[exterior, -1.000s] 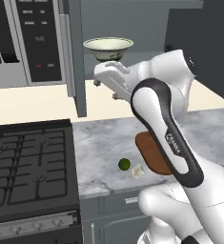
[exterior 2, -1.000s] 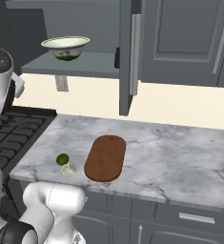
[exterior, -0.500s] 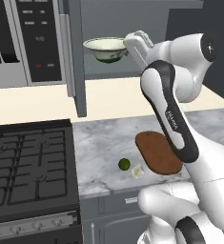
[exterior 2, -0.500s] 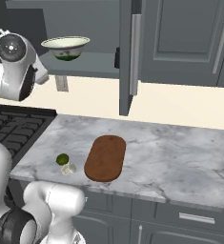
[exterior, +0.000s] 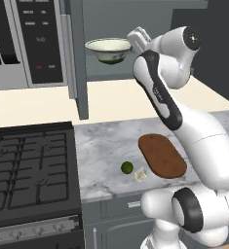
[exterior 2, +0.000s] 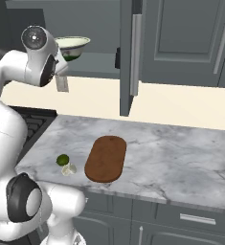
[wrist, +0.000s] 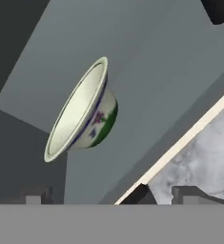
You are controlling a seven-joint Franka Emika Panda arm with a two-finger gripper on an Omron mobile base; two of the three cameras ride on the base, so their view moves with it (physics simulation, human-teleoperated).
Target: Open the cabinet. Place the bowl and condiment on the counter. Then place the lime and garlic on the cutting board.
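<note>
The dark grey wall cabinet (exterior: 79, 58) with the long silver handles already has its door swung open, so the first job looks done. The job now seems to be getting the wide, shallow, pale cream bowl (exterior: 108, 50) with the flared rim. It sits on the grey shelf (exterior 2: 100, 63) inside the cabinet, high above the table.

The white arm is lifted up to the shelf, and the end effector (exterior: 138, 39) is just beside the bowl's rim. In the hand view its two dark fingertips (wrist: 35, 195) stand spread wide apart with nothing between them, and the bowl (wrist: 81, 110) is out in front, not yet held.

Next, I think the end effector needs to slide in so one finger goes inside the rim and one outside, then squeeze shut and lift the bowl out without bumping the door.

A small dark thing (wrist: 220, 9) sits farther along the shelf. It may be the condiment shaker, but I cannot tell.

Down on the white-grey marbled stone table (exterior: 111, 146), the small round green lime (exterior: 127, 168) and the lumpy off-white garlic (exterior: 141, 174) lie close together, beside the flat oval reddish-brown wooden cutting board (exterior: 162, 155), not on it.
</note>
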